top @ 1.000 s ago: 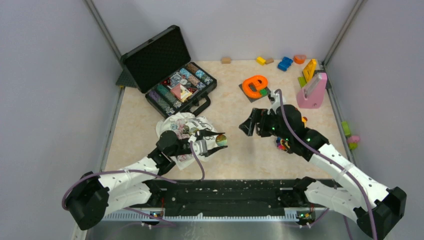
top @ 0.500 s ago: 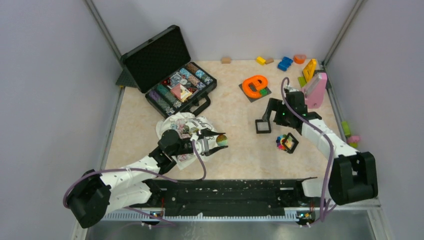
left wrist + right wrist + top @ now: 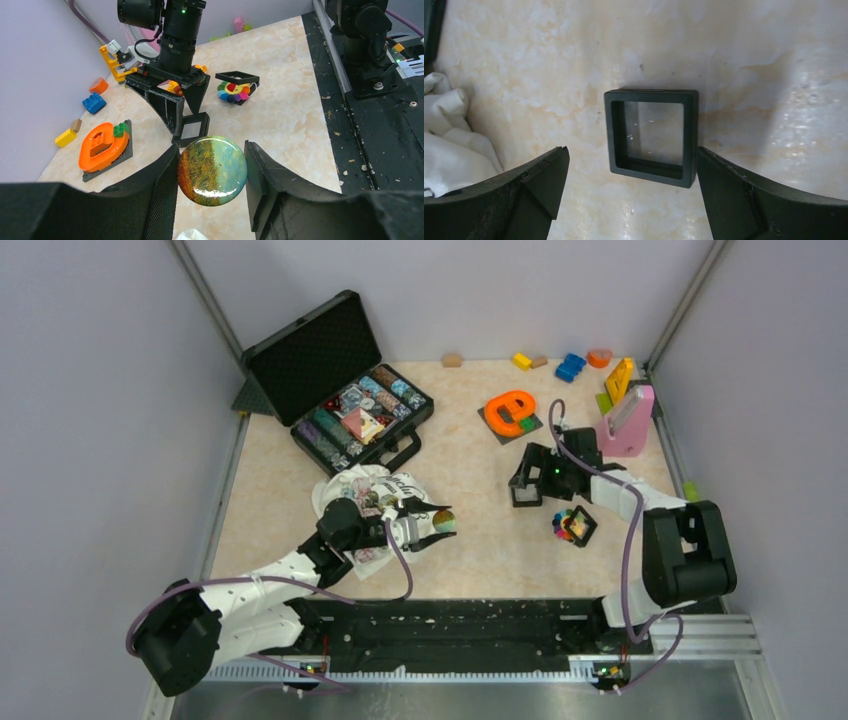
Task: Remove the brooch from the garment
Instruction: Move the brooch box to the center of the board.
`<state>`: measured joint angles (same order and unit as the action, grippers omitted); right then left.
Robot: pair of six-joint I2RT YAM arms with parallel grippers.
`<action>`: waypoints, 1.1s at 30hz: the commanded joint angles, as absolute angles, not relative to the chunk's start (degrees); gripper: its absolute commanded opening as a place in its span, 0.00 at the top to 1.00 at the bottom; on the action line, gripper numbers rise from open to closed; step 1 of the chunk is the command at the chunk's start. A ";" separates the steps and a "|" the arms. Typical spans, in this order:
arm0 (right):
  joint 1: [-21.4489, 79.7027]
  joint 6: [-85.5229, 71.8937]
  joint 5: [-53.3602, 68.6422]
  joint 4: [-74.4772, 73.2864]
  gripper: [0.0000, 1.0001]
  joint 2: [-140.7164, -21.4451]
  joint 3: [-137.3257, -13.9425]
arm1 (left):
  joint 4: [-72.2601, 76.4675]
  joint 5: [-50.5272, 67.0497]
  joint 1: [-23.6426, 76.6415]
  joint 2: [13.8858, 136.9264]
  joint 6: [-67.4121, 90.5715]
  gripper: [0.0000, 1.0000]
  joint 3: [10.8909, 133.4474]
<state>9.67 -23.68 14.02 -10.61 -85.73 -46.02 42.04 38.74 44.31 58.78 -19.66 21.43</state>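
Pinching round badge (image 3: 212, 172) in left end effector (image 3: 211, 150). Gaping empty over square frame (image 3: 690, 136) with right end effector (image 3: 630, 151).

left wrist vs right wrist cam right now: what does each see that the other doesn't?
Left wrist only: the left gripper shut on a round green-gold disc, the flower brooch, and the orange toy behind. Right wrist only: a straight-down look through the clear pane of the black square frame. Both: the open right gripper over that frame on the table.
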 commanded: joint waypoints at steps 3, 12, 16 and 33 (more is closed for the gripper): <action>14.24 -28.69 22.06 -3.74 0.01 -85.00 -43.73 | 42.85 39.66 44.47 58.92 -20.17 0.74 23.74; 19.54 -33.53 35.41 -3.34 0.01 -82.36 -45.80 | 42.17 39.52 44.47 59.44 -20.65 0.74 23.95; 19.51 -22.08 27.41 -13.26 0.01 -78.91 -50.79 | 41.93 39.55 44.48 59.57 -20.69 0.74 24.13; 16.01 -7.92 20.19 -4.66 0.01 -93.22 -54.98 | 40.84 39.48 44.48 59.39 -21.27 0.74 24.26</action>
<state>16.45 -9.47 16.16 -7.92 -90.00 -51.13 39.83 38.72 44.31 59.51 -20.56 22.37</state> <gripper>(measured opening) 0.985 0.503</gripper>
